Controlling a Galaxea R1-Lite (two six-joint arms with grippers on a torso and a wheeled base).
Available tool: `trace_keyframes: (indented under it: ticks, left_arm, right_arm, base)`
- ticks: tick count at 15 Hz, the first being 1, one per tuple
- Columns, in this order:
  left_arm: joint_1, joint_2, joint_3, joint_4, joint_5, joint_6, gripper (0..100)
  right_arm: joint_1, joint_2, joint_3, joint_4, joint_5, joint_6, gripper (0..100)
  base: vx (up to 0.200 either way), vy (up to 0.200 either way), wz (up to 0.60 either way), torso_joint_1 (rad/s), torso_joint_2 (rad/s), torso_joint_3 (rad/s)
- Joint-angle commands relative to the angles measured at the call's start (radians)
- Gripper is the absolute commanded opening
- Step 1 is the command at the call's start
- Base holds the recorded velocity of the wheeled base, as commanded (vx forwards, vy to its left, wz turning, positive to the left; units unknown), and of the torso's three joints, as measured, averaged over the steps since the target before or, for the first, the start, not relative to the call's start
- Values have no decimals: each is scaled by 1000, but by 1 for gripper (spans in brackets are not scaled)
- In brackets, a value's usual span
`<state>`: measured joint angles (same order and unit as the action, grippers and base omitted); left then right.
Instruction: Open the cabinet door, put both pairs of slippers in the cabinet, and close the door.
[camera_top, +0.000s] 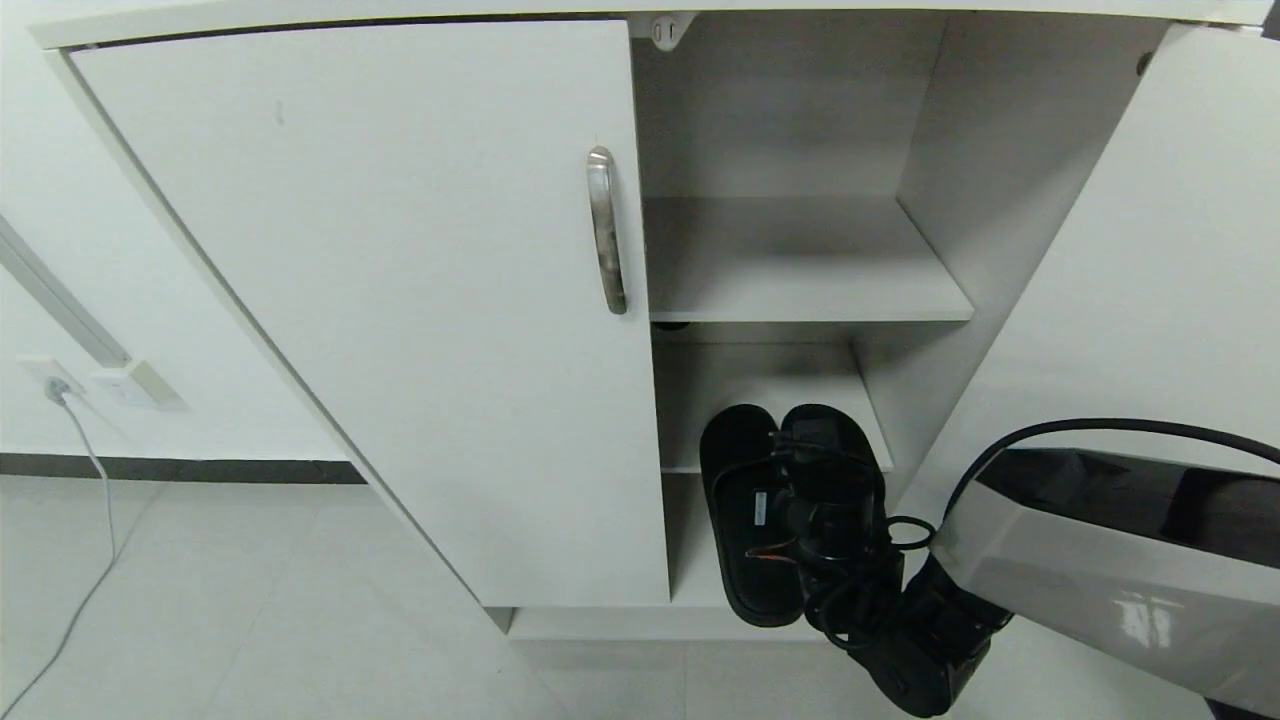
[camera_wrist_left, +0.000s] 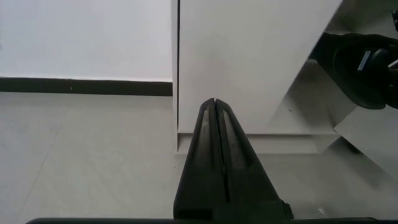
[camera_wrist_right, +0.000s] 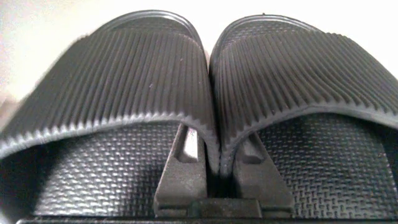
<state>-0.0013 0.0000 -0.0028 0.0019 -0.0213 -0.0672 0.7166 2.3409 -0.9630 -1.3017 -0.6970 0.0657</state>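
Note:
A pair of black slippers (camera_top: 750, 520) hangs toe-up in front of the cabinet's (camera_top: 400, 250) lower right opening, the toes reaching above the lower shelf's edge. My right gripper (camera_top: 830, 530) is shut on them. In the right wrist view its fingers (camera_wrist_right: 180, 168) pinch the inner edges of the two ribbed straps (camera_wrist_right: 143, 74) together. The right door (camera_top: 1150, 280) stands open; the left door with its metal handle (camera_top: 606, 230) is closed. My left gripper (camera_wrist_left: 214, 106) is shut on nothing, low over the floor, facing the cabinet's base (camera_wrist_left: 249, 143). The slippers (camera_wrist_left: 364, 62) also appear at that view's edge.
The upper shelf (camera_top: 800, 290) inside the cabinet is bare. A wall socket with a grey cable (camera_top: 50, 385) sits at the far left, the cable trailing onto the tiled floor (camera_top: 250, 600). A dark skirting strip runs along the wall.

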Motion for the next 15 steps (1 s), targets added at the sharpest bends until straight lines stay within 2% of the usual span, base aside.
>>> trace_keyframes:
  ticks: [1, 4, 12, 15]
  left_arm:
    - [0, 2, 0, 0, 0, 0, 0]
    - [0, 2, 0, 0, 0, 0, 0]
    - [0, 2, 0, 0, 1, -2, 0]
    - [1, 2, 0, 0, 1, -2, 0]
  right_arm:
    - [0, 0, -6, 1, 2, -1, 0]
    - [-17, 11, -77, 61, 45, -1, 0]
    - [-120, 153, -467, 308, 47, -1, 0]
    - [-131, 163, -559, 374, 60, -1, 0]
  base:
    - [0, 0, 0, 0, 0, 0]
    - [0, 0, 0, 0, 0, 0]
    - [0, 0, 0, 0, 0, 0]
    - [0, 0, 0, 0, 0, 0]
